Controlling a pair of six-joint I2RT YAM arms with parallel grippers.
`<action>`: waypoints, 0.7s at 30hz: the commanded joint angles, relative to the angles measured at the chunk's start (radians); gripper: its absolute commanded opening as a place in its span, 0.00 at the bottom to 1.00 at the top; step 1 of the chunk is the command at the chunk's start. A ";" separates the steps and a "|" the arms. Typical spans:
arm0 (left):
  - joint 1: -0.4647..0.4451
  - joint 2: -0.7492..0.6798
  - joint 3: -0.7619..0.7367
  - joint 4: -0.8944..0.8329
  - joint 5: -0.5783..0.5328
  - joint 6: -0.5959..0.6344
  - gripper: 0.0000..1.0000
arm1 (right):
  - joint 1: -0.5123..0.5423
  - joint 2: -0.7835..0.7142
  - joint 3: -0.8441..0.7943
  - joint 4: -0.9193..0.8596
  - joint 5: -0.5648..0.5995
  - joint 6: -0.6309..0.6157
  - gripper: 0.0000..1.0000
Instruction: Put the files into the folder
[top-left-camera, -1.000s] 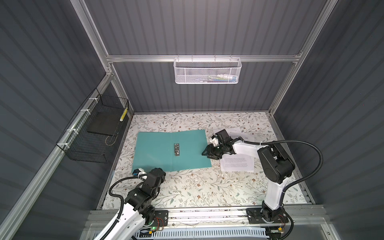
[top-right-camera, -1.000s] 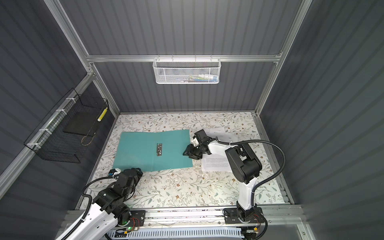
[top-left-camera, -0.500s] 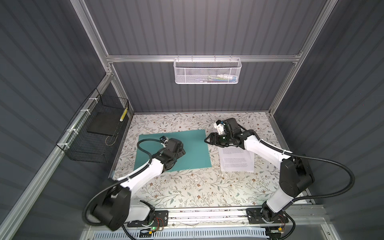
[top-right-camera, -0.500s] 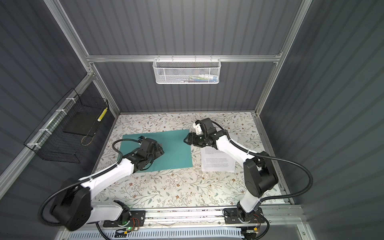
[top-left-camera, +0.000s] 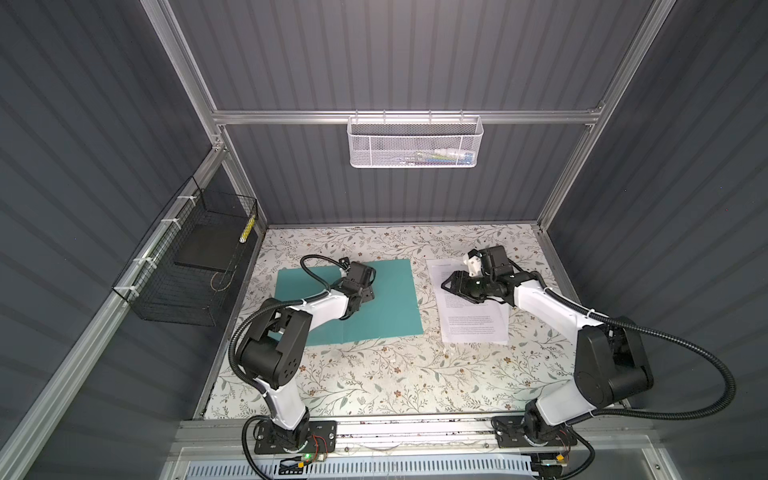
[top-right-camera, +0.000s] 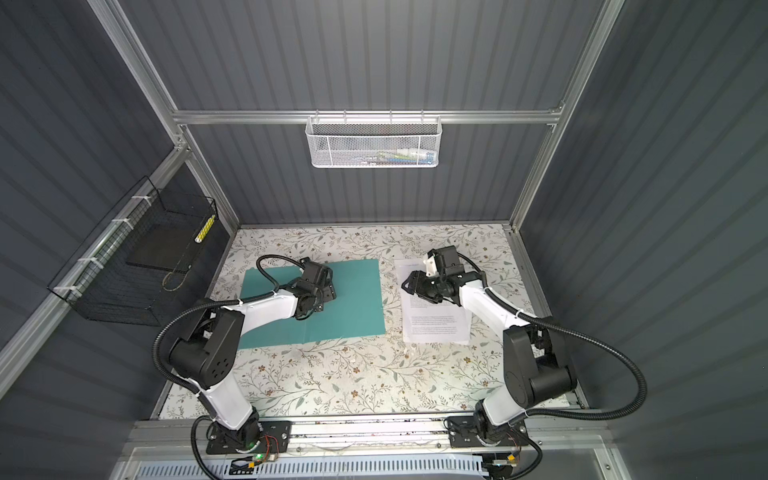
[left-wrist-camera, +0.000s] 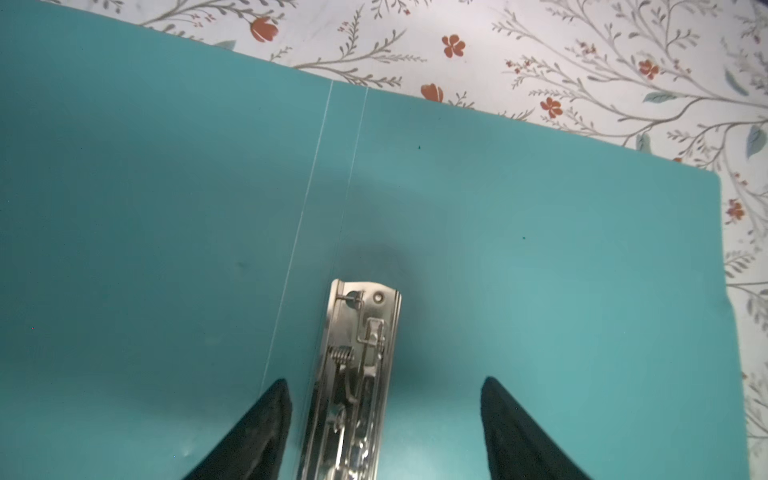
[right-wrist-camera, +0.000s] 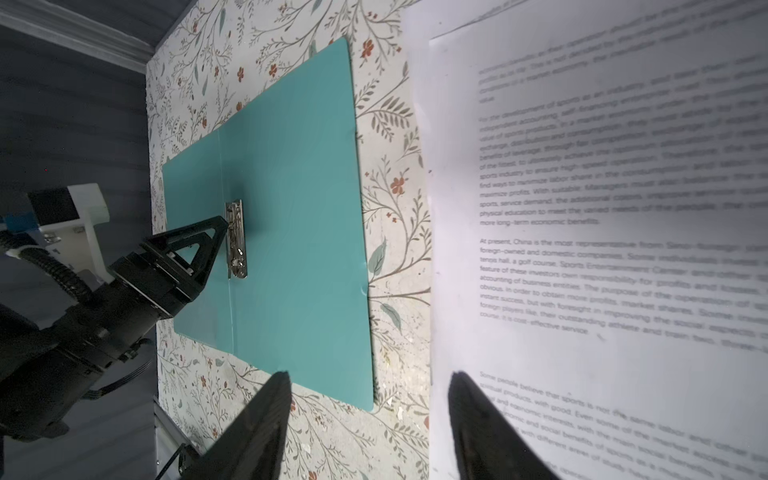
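Folder (top-left-camera: 390, 307): lies open and flat on the table (top-left-camera: 374, 374), inner faces up. No sheet rests on either cover.
Clip (left-wrist-camera: 358, 374): silver bar on the folder, just beside the spine creases, on the cover nearer the files. It lies low against that cover.
Files (top-left-camera: 473, 320): loose stack of white printed sheets, slightly fanned. They lie off the folder, just beside its outer cover edge, with a strip of table between.
Left gripper (left-wrist-camera: 384, 380): over the middle of the folder, jaws apart and empty, one finger (left-wrist-camera: 257, 428) on each side of the clip. Whether it touches the clip cannot be told.
Right gripper (right-wrist-camera: 370, 374): off the folder, above the files' edge that faces it, jaws apart and empty. One finger (right-wrist-camera: 478, 424) is over paper, its mate over the table strip.
Step in hand (judged): raise the clip and take up the stack by its folder-side edge. Nothing is filed yet.
Left, done well: centre on the clip's lever, work it straight, and bear down so the folder cannot slide.
Right, done well: descend shallow, get the lower finger under every sheet, then close. Flat thin paper resists this, so nudging the edge toward the folder to buckle it should help.
Risks (judged): catching only the top sheet, fanning the stack further, creasing the edge, or shoving the folder.
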 joint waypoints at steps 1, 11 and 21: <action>0.013 0.044 0.034 0.001 -0.004 0.049 0.72 | -0.051 -0.001 -0.007 0.029 -0.032 0.009 0.63; 0.014 0.079 0.029 0.024 0.051 0.035 0.70 | -0.104 -0.021 -0.026 0.026 -0.018 0.016 0.62; -0.033 0.096 0.040 0.067 0.128 0.007 0.67 | -0.169 -0.155 -0.107 -0.130 0.310 -0.076 0.65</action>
